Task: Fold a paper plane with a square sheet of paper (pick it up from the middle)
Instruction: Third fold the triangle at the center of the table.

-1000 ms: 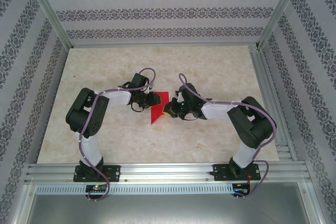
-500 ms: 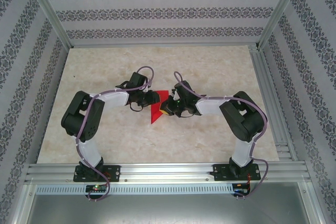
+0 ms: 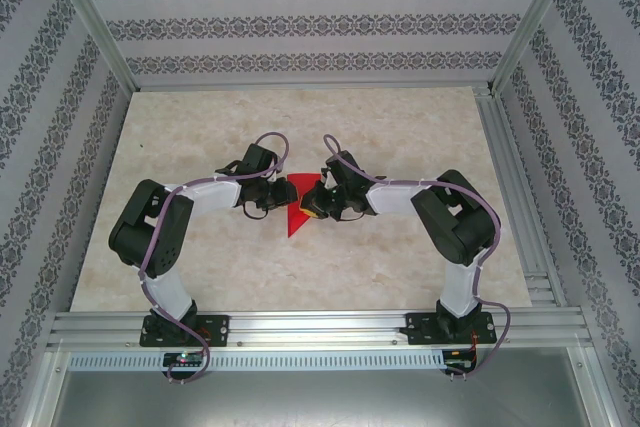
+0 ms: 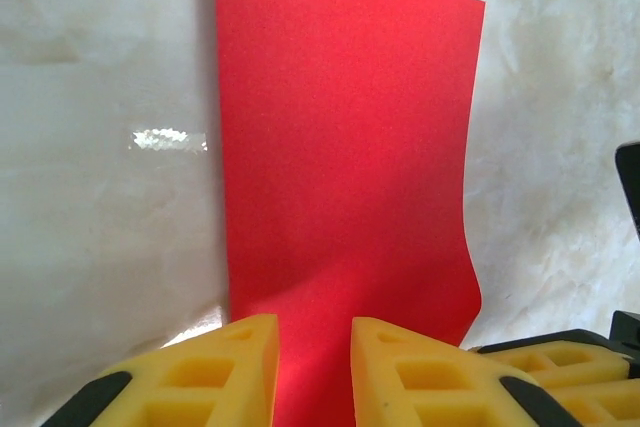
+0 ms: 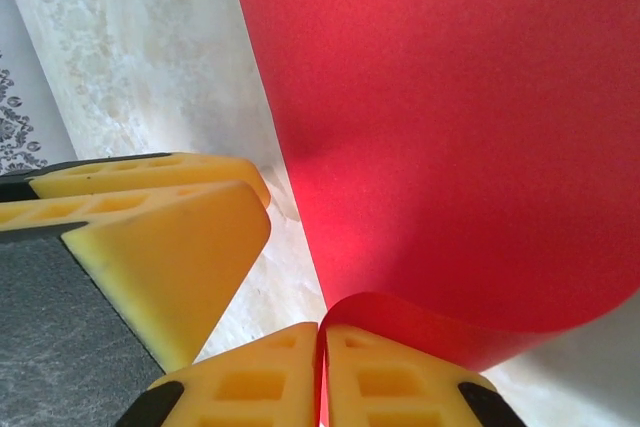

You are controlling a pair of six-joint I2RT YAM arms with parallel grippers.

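- The sheet of paper (image 3: 298, 219) is lying near the middle of the worktop (image 3: 400, 127), in the narrow space where the two arms are meeting.
- From above it is showing as a red wedge, its point aiming toward the near edge and its upper part tucked under the two claws.
- The right claw (image 3: 313, 203) is pressing in from the right. At the right wrist, the right claw (image 5: 320, 342) is holding its fingers nearly shut on a curled-up edge of the sheet (image 5: 450, 127), with a thin red line pinched between the pads.
- The rest of the sheet is bending away from that pinch and spreading flat over the worktop (image 5: 170, 67).
- The left claw (image 3: 284, 190) is reaching in from the left, just beside the right one.
- At the left wrist, the left claw (image 4: 315, 332) is holding its fingers a narrow gap apart over the near end of the sheet (image 4: 345, 167), with red showing through the gap.
- In that view the sheet is running straight away from the claw, its left edge straight and its right edge bowing slightly.
- The left claw (image 5: 262, 202) is sitting close to the sheet's left edge.
- Bare worktop is stretching out on every side of the sheet, with the patterned walls (image 3: 320, 27) and the metal rail (image 3: 505, 167) well apart from it.
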